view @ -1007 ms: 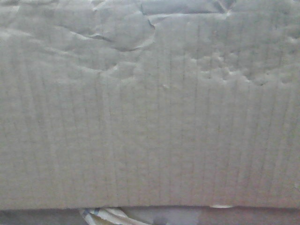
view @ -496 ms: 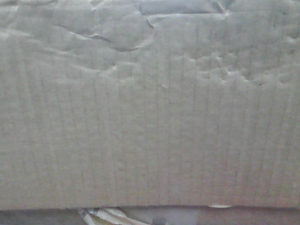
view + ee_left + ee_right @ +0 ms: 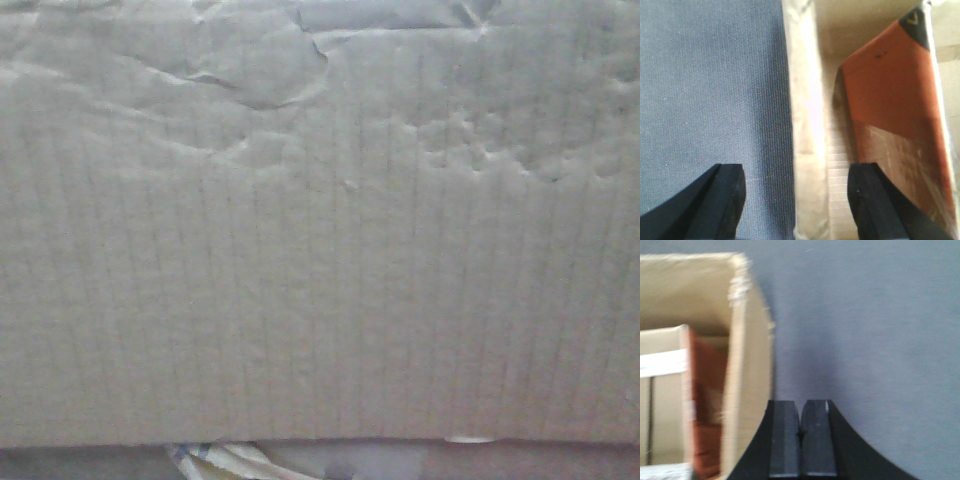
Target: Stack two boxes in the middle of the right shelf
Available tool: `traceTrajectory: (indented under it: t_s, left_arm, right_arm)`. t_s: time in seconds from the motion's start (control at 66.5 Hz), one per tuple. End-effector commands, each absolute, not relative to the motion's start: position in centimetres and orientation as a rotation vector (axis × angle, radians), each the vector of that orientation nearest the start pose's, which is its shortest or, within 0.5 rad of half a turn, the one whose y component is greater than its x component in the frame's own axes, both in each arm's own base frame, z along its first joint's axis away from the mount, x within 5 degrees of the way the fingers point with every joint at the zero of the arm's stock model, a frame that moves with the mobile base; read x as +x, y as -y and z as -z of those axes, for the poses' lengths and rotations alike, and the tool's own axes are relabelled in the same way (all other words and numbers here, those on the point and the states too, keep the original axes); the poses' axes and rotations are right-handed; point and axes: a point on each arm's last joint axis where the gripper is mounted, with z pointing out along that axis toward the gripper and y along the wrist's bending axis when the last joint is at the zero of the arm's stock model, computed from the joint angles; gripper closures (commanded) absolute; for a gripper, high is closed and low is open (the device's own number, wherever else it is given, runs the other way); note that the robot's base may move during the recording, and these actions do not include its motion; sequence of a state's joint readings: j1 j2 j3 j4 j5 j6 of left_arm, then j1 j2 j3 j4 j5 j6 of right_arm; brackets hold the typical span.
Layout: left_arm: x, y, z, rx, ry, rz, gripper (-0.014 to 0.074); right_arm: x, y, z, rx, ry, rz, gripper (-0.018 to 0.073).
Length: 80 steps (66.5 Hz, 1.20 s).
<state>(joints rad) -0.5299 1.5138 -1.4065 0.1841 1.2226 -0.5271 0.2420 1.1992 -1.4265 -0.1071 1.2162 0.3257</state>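
Observation:
A tan corrugated cardboard box (image 3: 320,250) with a creased, dented side fills the front view. My left gripper (image 3: 797,172) is open and straddles the box's pale side wall (image 3: 805,100). One finger is over the grey carpet and the other is inside the box above an orange sheet (image 3: 890,85). My right gripper (image 3: 800,407) is shut and empty. It is just outside the box's wall (image 3: 747,365), over the carpet. Inside that box lie a tan cardboard piece with a pale tape strip (image 3: 662,390) and an orange surface (image 3: 707,405). The steel shelf is out of view.
Dark grey carpeted surface lies to the left of the box in the left wrist view (image 3: 710,85) and to the right of it in the right wrist view (image 3: 865,340). A pale crumpled strip (image 3: 230,462) shows under the box's bottom edge.

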Motion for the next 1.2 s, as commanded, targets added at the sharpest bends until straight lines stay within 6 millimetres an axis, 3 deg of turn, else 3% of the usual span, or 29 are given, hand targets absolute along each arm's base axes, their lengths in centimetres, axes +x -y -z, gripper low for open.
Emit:
traceTrajectory:
  t_s: [0.0,0.165,0.241,0.316,0.421,0.481,0.782,1.188]
  left_arm:
    - [26.8,13.8,-34.4,0.052,-2.748,0.014,0.0247]
    - [26.8,13.8,-34.4,0.052,-2.747,0.012,0.0247]
    - [26.8,13.8,-34.4,0.052,-2.747,0.012,0.0247]
    - [26.8,13.8,-34.4,0.053,-2.746,0.009,0.0247]
    - [26.8,13.8,-34.4,0.053,-2.745,0.007,0.0247]
    - [26.8,13.7,-34.4,0.054,-2.743,0.002,0.0247]
    - [26.9,13.6,-34.5,0.057,-2.737,-0.013,0.0247]
    - [26.9,13.6,-34.5,0.058,-2.736,-0.015,0.0247]
  right_arm:
    - [22.6,-5.8,-42.1,0.081,-2.497,-0.107,0.0692]
    - [24.0,-7.6,-40.6,0.024,-2.56,-0.104,0.0686]
    - [24.5,-8.0,-40.1,0.014,-2.58,-0.097,0.0636]
    - [24.9,-8.2,-39.5,0.012,-2.6,-0.088,0.0522]
    - [25.4,-8.3,-38.9,0.01,-2.621,-0.078,0.0288]
    - [25.5,-8.4,-38.5,0.009,-2.634,-0.072,0.0213]
    - [25.7,-8.6,-34.7,0.063,-2.764,-0.038,0.0211]
    - [26.0,-8.9,-34.2,0.073,-2.793,-0.065,0.0365]
